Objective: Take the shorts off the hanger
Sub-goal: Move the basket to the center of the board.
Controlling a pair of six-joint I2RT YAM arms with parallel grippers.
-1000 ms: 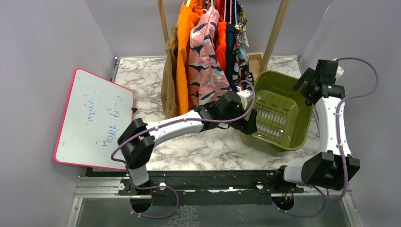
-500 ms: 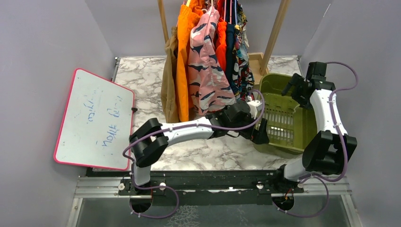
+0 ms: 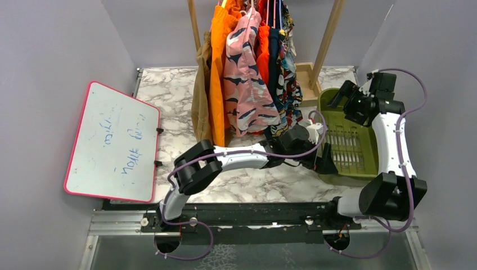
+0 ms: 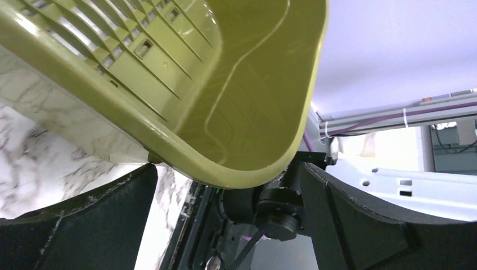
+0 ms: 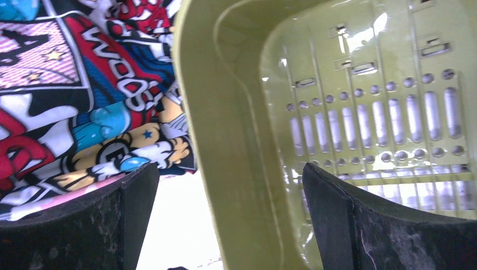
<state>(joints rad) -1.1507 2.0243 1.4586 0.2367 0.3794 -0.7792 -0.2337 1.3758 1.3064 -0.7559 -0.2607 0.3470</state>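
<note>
left end effector (image 4: 228,169) and right end effector (image 5: 230,166) spread apart, empty, at basket (image 5: 194,112) rim; pre-grasp step; next calls for reaching left of right end effector onto comic-print shorts (image 5: 84,84).

left pincer (image 4: 228,169): wide open (reaching far right) | right pincer (image 5: 229,169): open, seemingly angled down

Plain lilac-grey walls (image 3: 50,50) enclose left, far, right. White marble-pattern table (image 3: 169,95). Wooden rack (image 3: 327,42) at far edge, posts slanting. Pink-framed whiteboard (image 3: 112,143) leaning, left. Even, soft light.
</note>
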